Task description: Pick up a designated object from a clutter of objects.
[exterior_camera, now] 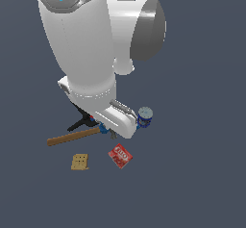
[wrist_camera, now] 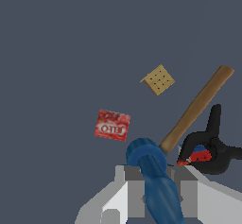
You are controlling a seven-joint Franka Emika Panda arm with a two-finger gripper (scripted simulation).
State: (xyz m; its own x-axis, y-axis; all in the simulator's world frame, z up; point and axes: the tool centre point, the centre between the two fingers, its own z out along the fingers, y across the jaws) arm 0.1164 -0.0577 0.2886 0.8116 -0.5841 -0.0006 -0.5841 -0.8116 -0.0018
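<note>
The tiny solid-blue lump cannot be made out in either view. In the wrist view a long ribbed blue rod-like piece [wrist_camera: 153, 180] lies between the grey fingers [wrist_camera: 133, 194], though whether they clamp it I cannot tell. Beside it on the dark counter [exterior_camera: 192, 183] lie the wooden-handled hammer [exterior_camera: 72, 137], black-and-red clamp [wrist_camera: 210, 145], red packet [exterior_camera: 120, 155], tan cracker-like square [exterior_camera: 79, 161] and blue can with pale lid [exterior_camera: 144, 117].

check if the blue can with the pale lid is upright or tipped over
Upright: in the exterior view the blue can with a pale lid shows its round lid on top, blue wall below, beside the white arm.
</note>
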